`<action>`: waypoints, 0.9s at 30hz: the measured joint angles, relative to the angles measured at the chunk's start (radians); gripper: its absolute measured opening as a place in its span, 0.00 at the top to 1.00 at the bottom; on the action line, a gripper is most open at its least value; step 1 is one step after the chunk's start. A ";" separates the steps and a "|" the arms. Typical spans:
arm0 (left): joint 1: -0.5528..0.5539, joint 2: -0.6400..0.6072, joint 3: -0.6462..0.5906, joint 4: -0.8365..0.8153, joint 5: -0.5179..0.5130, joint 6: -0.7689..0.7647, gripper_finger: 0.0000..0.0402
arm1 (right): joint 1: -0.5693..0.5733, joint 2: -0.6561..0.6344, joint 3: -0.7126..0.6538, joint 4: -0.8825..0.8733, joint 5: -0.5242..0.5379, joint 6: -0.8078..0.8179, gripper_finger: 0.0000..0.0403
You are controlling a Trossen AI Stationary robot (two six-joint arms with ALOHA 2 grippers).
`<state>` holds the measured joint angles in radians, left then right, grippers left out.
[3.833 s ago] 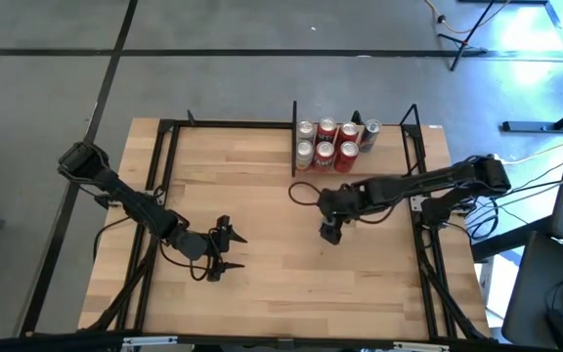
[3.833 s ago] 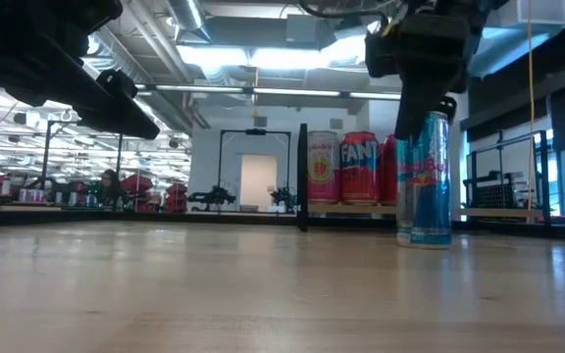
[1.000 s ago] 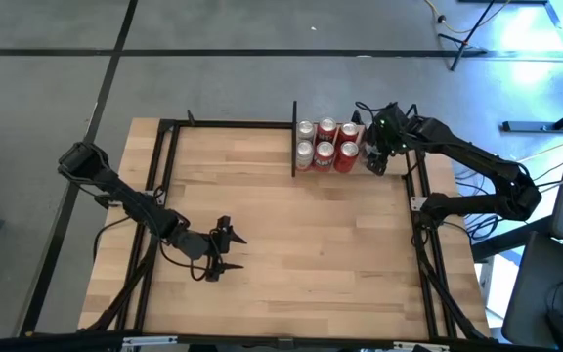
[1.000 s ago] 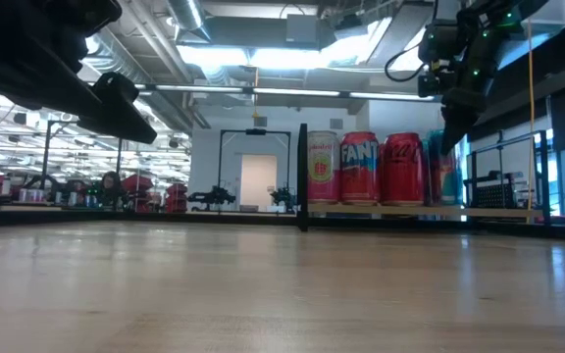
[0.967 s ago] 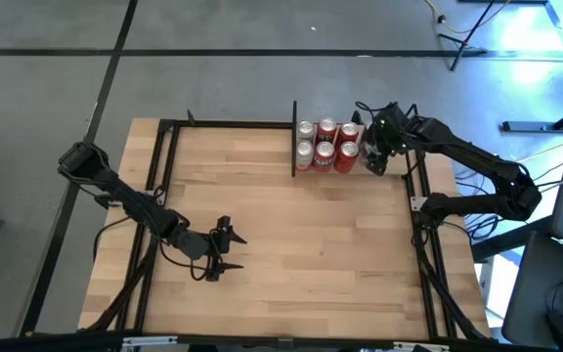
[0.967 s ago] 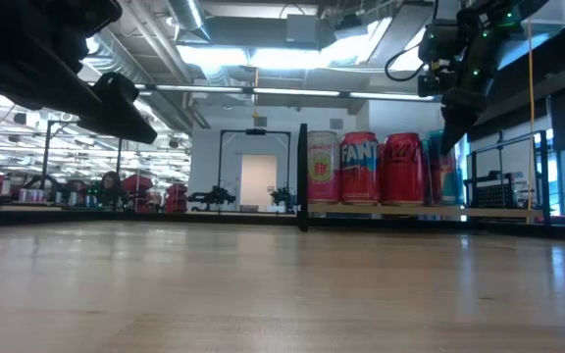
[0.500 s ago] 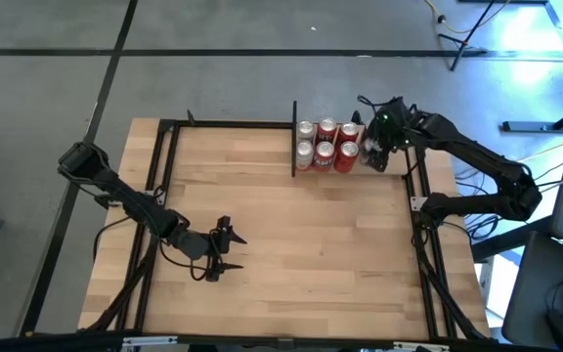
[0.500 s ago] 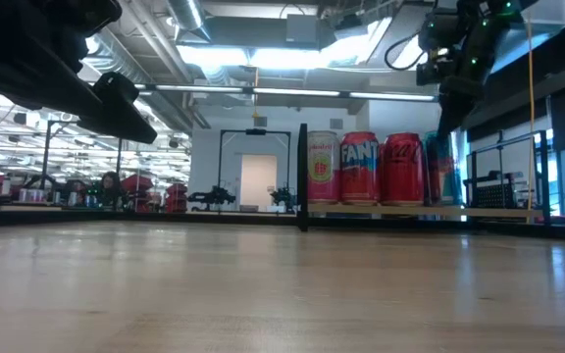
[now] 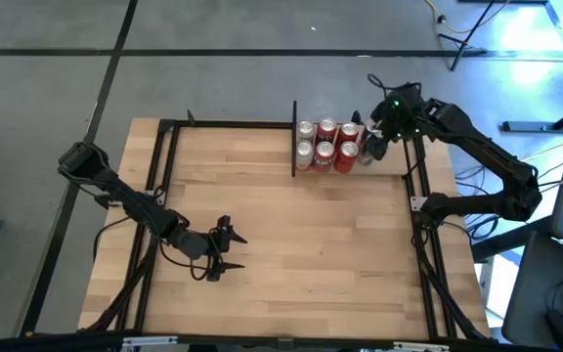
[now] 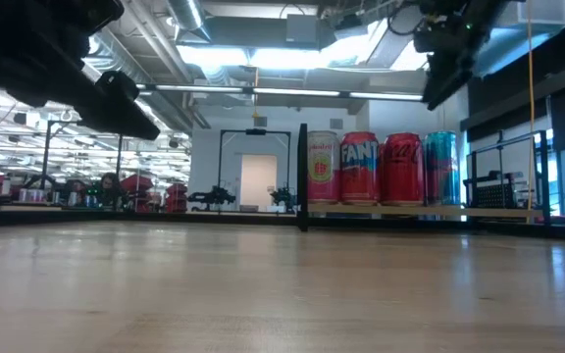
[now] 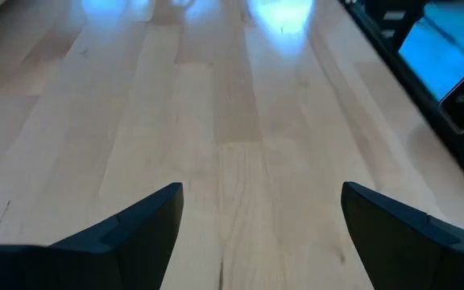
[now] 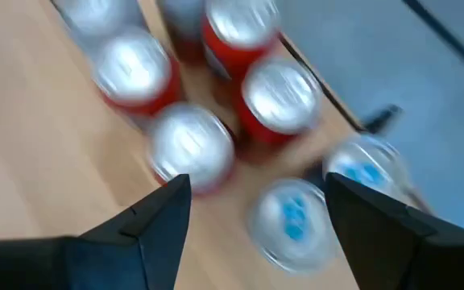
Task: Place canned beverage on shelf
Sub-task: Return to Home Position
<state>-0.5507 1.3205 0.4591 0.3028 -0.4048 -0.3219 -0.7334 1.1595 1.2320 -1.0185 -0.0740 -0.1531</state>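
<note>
Blue soda can (image 10: 441, 169) stands upright at the right end of the row on the shelf (image 10: 361, 209), just beside a red can (image 10: 403, 169), with a second blue can (image 12: 365, 173) lined up with it. My right gripper (image 12: 256, 189) hangs above them, fingers spread, holding nothing. To go home cleanly, I judge it best to rise straight until clear of the lids, then swing back over the open table (image 9: 262, 205), never dragging sideways across the row. Tall, slim and glossy blue with a silver lid, it looks tippy if nudged. My left gripper (image 9: 225, 250) waits low over the table's left half, fingers apart.
</note>
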 joint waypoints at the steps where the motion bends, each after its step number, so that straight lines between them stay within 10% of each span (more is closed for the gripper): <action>1: 0.000 0.000 0.000 0.011 0.000 -0.002 0.20 | 0.000 0.000 0.001 0.025 -0.038 0.043 0.33; 6: 0.028 0.000 0.011 0.098 -0.099 0.101 0.20 | 0.066 -0.001 -0.041 0.231 -0.271 0.144 0.33; 11: 0.127 -0.011 0.085 0.079 -0.045 0.214 0.26 | 0.290 0.000 -0.161 0.570 -0.203 0.148 0.33; 20: 0.285 -0.174 0.125 -0.176 0.064 0.330 0.65 | 0.512 -0.004 -0.320 0.795 -0.015 0.137 0.36; 27: 0.423 -0.369 0.041 -0.212 0.164 0.369 0.93 | 0.604 -0.089 -0.457 0.829 -0.041 0.184 0.65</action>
<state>-0.1274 0.9511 0.5000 0.0907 -0.2405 0.0470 -0.1291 1.0702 0.7749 -0.1895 -0.1146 0.0307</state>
